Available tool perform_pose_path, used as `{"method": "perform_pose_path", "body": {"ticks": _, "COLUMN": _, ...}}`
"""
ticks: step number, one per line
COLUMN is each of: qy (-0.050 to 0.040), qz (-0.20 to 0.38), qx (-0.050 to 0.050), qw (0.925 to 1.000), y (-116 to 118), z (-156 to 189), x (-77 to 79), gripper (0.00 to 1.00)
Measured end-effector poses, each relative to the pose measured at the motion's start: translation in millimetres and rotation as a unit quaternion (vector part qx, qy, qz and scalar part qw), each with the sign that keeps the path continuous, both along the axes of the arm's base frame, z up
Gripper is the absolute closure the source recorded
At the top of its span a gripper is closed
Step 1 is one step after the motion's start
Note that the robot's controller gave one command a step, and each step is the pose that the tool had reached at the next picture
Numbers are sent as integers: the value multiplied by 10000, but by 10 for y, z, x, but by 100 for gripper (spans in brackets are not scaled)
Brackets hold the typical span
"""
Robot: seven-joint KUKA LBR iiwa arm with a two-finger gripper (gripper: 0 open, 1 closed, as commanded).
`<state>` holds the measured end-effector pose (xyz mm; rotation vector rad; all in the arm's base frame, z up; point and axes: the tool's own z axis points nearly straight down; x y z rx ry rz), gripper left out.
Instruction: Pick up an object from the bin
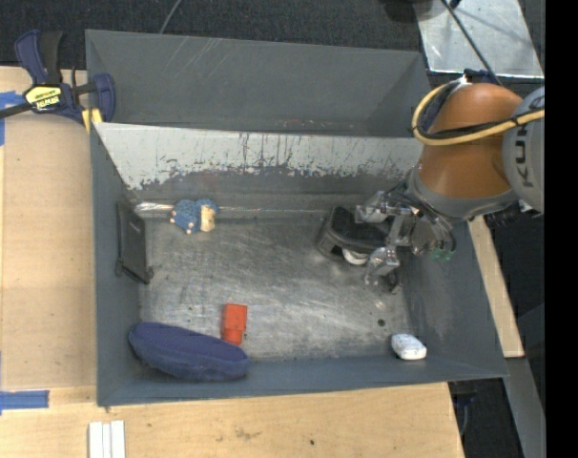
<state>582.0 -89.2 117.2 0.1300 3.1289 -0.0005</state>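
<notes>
Closest to my lens is the arm's orange cover [465, 156], bulging in from the right edge of the frame. Below it the jaws hang into the right-centre of the bin [270, 93], low over its floor. Just to their left lies a dark, lumpy thing with a pale patch [344, 235]. I cannot tell from here whether the jaws are released or clenched, nor whether they touch it, because the wrist's metalwork and the dark thing run together. The bin's floor is bare grey metal, scuffed and scratched all over, and the far wall carries dark streaks running down from a worn band. Well apart from the jaws, a small white lump [408, 347] sits in the lower right corner. A red block [234, 322] stands near the lower edge, left of centre, and just beside it a blue cloth pouch [187, 352] slumps in the lower left corner. A small blue and cream toy [194, 217] lies at the foot of the far wall in the upper left. A flat black piece [132, 244] leans on the left wall; what it is I cannot make out. Beyond the bin, along the top of the frame, the ground is dark.
</notes>
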Motion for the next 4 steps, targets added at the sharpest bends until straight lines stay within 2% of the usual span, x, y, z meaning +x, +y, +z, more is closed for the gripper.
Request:
{"method": "perform_pose_path", "body": {"ticks": 1, "qy": -48, "qz": -6, "qx": -7, "qw": 10000, "y": -6, "z": 42, "x": 30, "gripper": 100}}
{"method": "perform_pose_path", "body": {"ticks": 2, "qy": 4, "qz": 1, "qx": -2, "qw": 10000, "y": -2, "z": -2, "x": -3, "gripper": 0}}
{"method": "perform_pose_path", "body": {"ticks": 3, "qy": -47, "qz": -4, "qx": -9, "qw": 10000, "y": -7, "z": 42, "x": 30, "gripper": 100}}
{"method": "perform_pose_path", "body": {"ticks": 4, "qy": 6, "qz": 1, "qx": -3, "qw": 10000, "y": -2, "z": -4, "x": -4, "gripper": 0}}
